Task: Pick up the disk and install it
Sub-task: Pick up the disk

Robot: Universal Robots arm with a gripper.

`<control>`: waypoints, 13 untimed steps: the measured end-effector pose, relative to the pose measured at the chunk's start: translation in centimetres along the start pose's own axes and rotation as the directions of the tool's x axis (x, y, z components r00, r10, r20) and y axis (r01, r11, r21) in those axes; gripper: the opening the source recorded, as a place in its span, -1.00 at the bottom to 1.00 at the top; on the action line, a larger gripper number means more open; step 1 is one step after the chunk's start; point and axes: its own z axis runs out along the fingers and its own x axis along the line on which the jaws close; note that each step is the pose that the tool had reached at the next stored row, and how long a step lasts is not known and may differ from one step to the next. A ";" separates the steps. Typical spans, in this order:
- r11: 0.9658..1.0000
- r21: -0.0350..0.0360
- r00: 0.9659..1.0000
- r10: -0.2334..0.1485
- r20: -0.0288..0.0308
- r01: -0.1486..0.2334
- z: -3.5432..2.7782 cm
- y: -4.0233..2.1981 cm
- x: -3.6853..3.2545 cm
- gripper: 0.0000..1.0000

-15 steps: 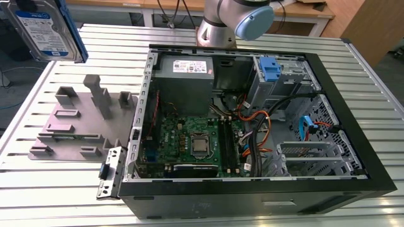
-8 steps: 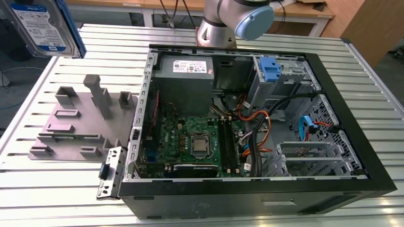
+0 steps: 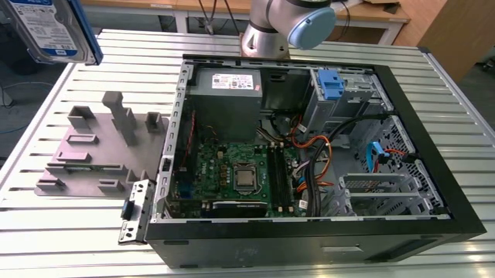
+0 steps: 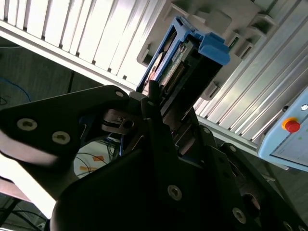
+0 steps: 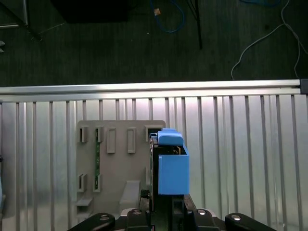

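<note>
I see the disk [image 3: 50,29] cut off at the exterior view's upper left; second wrist view has my hand [image 4: 166,106] clamped on it.

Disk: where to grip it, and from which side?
Clamp the disk across its two broad flat faces, coming in from the end opposite the blue tab, as the hand seems to here. It is thin and flat-sided, so the faces should seat squarely, and the tab end stays free.

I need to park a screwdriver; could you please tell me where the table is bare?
Bare table lies in front of the grey holder and beyond it, toward the far edge. Inside the computer case it is crowded.
</note>
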 end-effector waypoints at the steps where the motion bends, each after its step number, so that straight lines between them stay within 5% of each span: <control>1: 1.000 0.000 1.000 0.000 0.000 0.000 -0.20 0.01 -0.01 -0.30; 13: 1.000 0.000 1.000 0.000 0.000 0.000 -2.53 0.08 -0.10 -0.30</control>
